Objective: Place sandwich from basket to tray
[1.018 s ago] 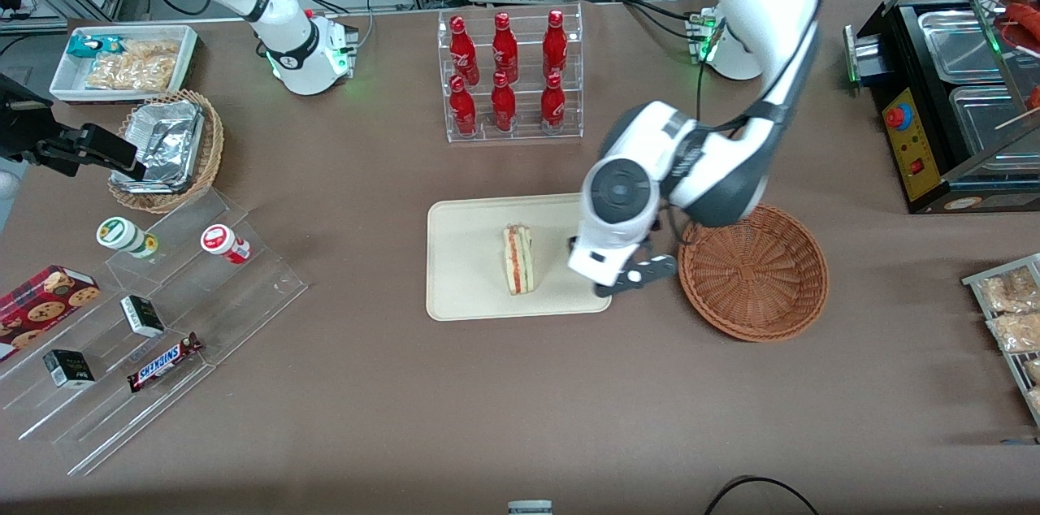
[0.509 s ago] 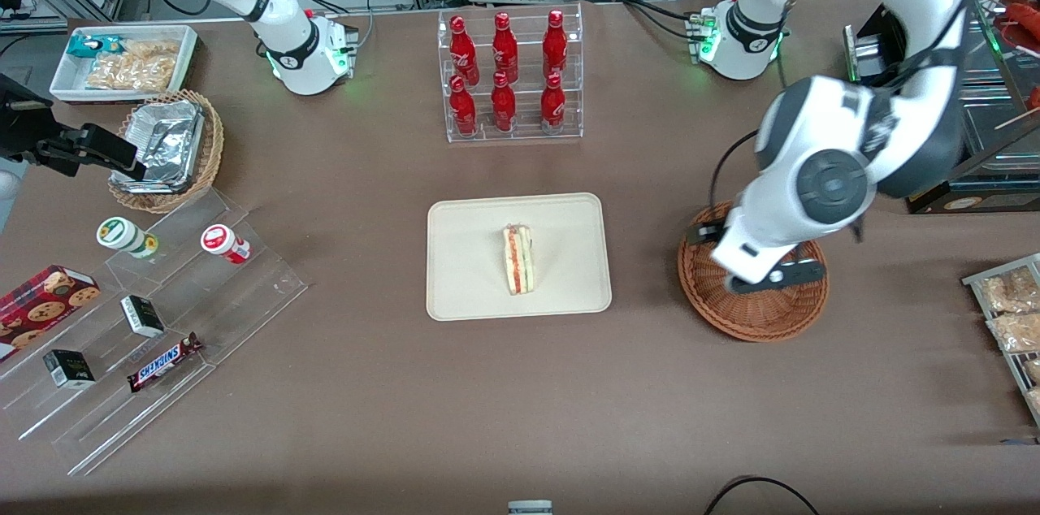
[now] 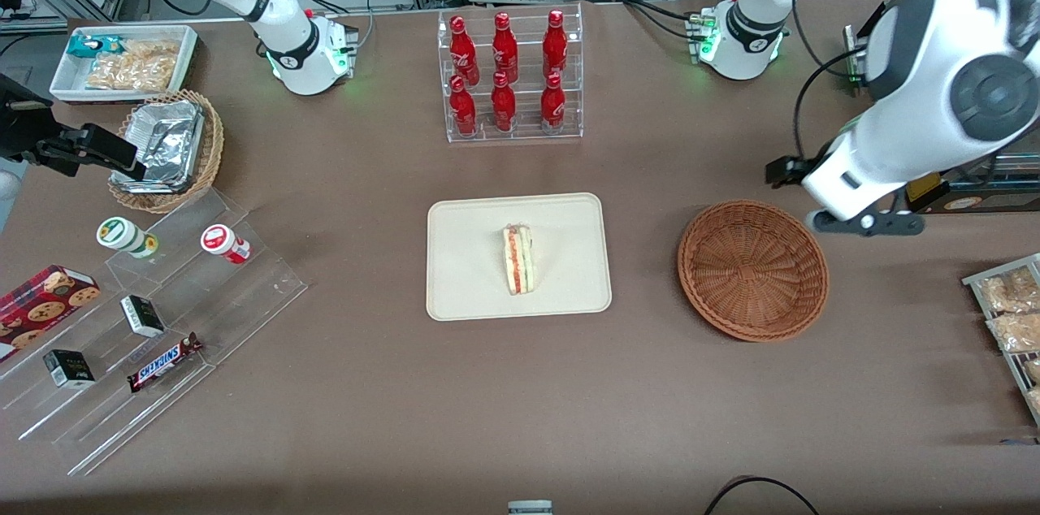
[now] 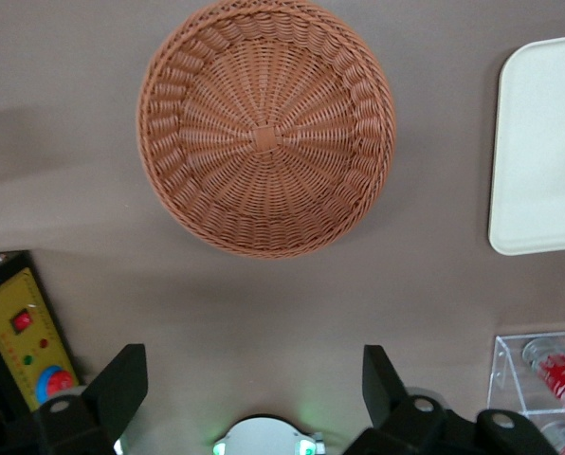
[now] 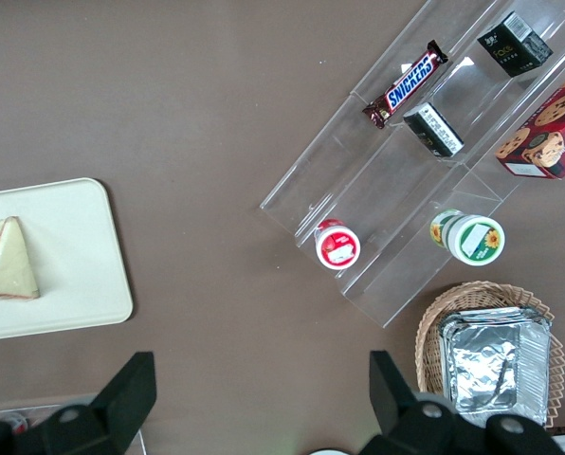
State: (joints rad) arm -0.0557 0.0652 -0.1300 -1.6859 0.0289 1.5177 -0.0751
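Brown worktop point(image 3: 366, 385) holds the tray point(image 3: 463, 287) with the sandwich point(image 3: 517, 258) on it. Basket point(image 3: 753, 269) is bare. End effector point(image 4: 247, 393), wide open and holding nothing, hangs high near the basket; it should lift away slowly.

Brown counter point(image 3: 366, 417) throughout. Cream-beige tray point(image 3: 471, 271) at centre, bearing pale white sandwich point(image 3: 518, 258) striped red and green along its cut edge. Reddish-brown basket point(image 3: 753, 270) with radial woven pattern, toward the working arm's end. Black-fingered end effector point(image 4: 254, 393), spread apart, above bare brown counter near the basket.
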